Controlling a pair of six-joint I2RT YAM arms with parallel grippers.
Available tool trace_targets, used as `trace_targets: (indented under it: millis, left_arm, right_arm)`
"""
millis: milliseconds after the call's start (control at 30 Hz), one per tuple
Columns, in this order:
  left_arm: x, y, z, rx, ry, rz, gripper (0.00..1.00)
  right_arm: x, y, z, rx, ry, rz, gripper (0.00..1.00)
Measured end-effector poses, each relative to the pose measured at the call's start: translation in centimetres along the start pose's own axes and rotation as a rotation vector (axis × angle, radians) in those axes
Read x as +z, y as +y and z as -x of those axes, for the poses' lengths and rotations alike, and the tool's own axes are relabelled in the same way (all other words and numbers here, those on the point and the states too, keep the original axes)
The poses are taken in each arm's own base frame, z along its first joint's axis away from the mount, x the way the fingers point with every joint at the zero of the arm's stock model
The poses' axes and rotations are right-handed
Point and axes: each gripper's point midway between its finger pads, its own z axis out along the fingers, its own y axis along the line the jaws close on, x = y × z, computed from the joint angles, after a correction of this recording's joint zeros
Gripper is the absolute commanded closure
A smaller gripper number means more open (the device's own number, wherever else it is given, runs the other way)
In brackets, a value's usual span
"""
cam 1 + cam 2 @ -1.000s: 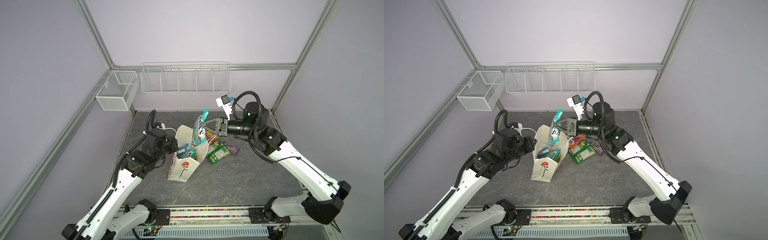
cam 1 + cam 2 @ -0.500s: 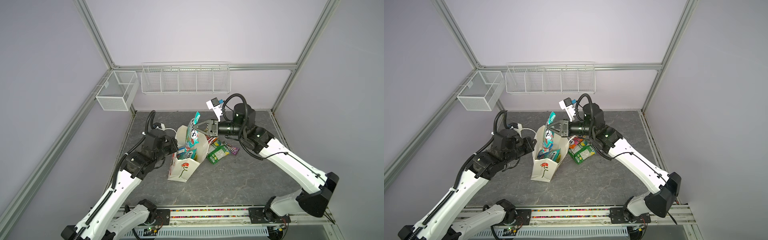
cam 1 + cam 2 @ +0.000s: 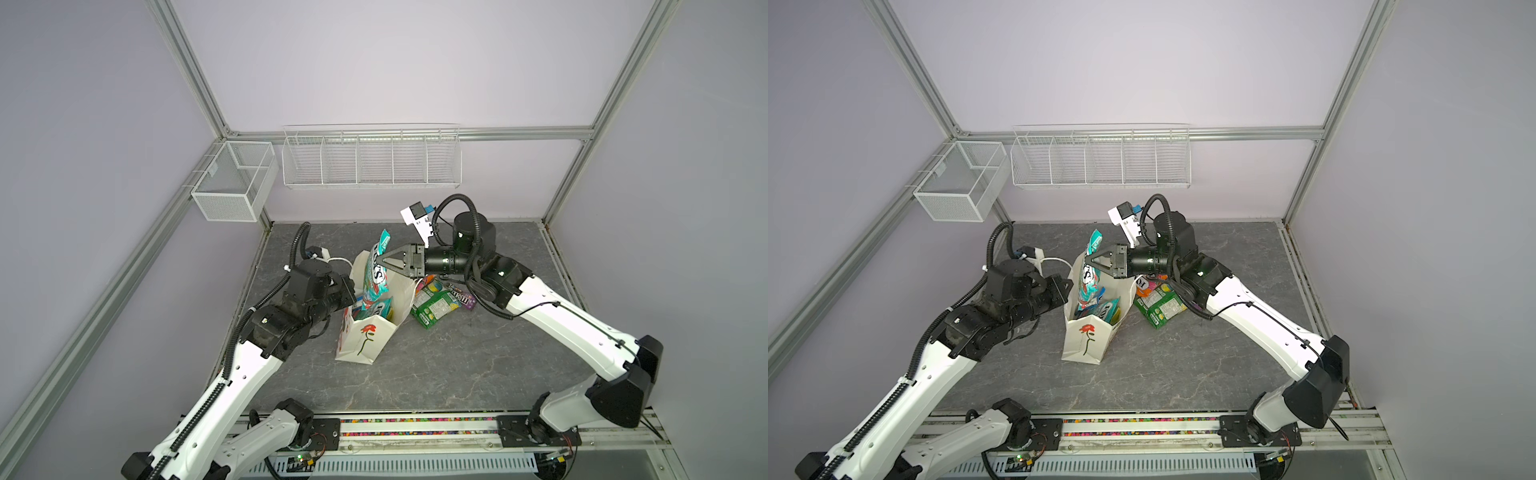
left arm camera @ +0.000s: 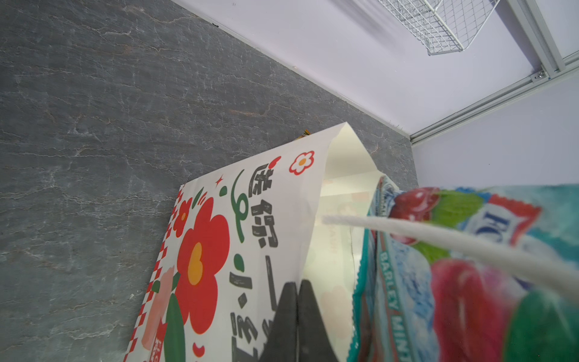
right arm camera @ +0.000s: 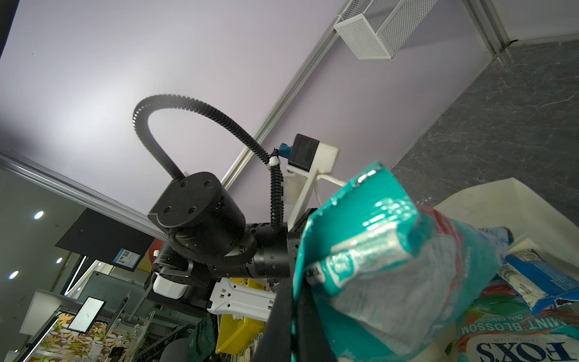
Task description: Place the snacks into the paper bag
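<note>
A white paper bag printed with a red flower stands upright on a grey counter. The left tool is closed on the bag's side wall at the rim, apparently to steady it and hold the mouth open. The right tool is clamped on a teal FOX'S packet, held upright with its lower end inside the mouth, seemingly ready for release. A second teal packet and a blue wrapper lie inside. A green packet and a purple packet wait on the counter beside the bag.
</note>
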Motion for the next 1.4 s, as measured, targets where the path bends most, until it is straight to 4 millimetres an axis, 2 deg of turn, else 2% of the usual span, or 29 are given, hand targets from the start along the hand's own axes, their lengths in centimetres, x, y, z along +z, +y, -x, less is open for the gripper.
trace_targets:
  millis: [367,1400]
  left_arm:
    - [0.0,0.0,0.0,-0.003,-0.001,-0.001,1.0]
    - [0.0,0.0,0.0,-0.003,-0.001,0.0,1.0]
  right_arm:
    - [1.1,-1.6,-1.2,0.036,0.029,-0.015,0.93]
    - [2.8,-4.4,-2.6,0.117,0.059,-0.041,0.93]
